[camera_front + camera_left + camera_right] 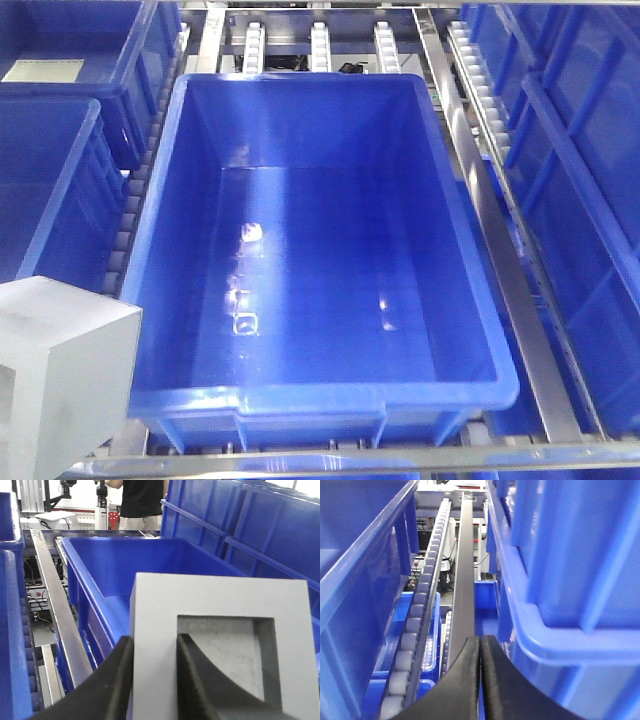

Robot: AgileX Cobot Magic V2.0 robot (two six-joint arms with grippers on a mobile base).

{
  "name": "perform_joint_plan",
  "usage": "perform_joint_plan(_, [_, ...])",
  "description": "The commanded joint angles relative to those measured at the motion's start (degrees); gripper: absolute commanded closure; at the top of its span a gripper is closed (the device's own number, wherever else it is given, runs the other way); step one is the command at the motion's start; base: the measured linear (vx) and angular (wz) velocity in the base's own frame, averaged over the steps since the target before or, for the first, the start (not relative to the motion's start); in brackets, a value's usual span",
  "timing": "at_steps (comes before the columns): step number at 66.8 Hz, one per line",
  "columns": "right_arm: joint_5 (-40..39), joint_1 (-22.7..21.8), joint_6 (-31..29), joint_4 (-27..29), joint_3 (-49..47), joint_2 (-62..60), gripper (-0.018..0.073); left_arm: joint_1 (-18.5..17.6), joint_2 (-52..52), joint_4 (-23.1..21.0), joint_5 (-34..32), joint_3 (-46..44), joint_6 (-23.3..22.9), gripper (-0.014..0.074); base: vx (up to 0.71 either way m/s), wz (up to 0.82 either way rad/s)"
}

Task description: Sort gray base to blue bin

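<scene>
Left gripper [154,647] is pinching just one wall of the gray base [220,605], one finger outside and one in the recessed window. The block hangs outside the near-left corner of the blue bin [330,395], not over the inside yet. With a thin, off-centre grip like that, I'd guess it could swivel, slip, or clip the rim going across (that rim is chunky). Right gripper [480,641] is pressed closed on nothing, over by the roller rail [415,630].
</scene>
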Motion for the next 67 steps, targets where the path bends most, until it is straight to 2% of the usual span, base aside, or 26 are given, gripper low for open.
perform_joint_plan(1, [-4.6, -0.4, -0.4, -0.5, 0.3, -0.4, 0.0564, -0.5, 0.5, 0.0, -6.0, -1.8, -0.3, 0.0603, 0.10, 0.09])
perform_joint_plan(67, [-4.5, -0.4, -0.4, -0.5, 0.3, -0.4, 0.0564, -0.5, 0.5, 0.0, -6.0, -1.8, -0.3, 0.0603, 0.08, 0.00])
